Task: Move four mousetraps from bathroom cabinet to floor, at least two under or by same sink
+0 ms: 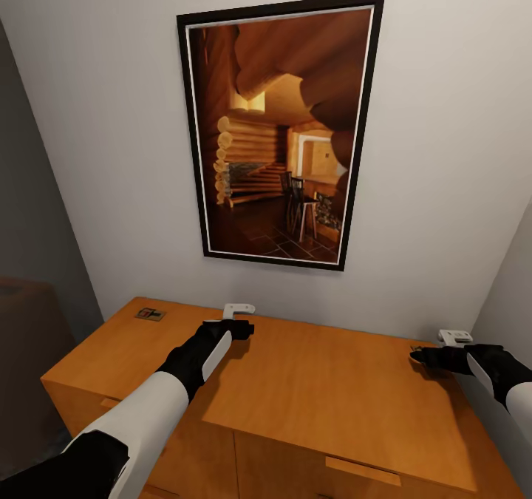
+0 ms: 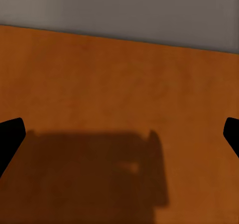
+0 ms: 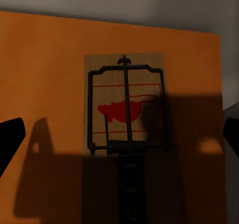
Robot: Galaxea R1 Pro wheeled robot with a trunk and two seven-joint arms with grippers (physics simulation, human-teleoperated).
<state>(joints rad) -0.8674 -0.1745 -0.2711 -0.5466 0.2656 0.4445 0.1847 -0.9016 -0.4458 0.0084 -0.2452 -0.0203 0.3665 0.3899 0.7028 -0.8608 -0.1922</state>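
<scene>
**Right arm lining up on a trap atop the cabinet**

Head view: both arms reach over the cabinet; one mousetrap lies at its far left corner.

Left wrist view: left gripper spread wide, holding nothing, above bare cabinet wood.

Right wrist view: right gripper wide open, empty, centred over another mousetrap near the cabinet's back edge. The pickup step seems in hand; next, descend and close.

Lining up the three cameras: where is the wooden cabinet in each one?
Head view: cabinet across the lower part.
Left wrist view: its bare orange top.
Right wrist view: its top, under a mousetrap.
Shared landmark: grey wall along its back edge.
</scene>
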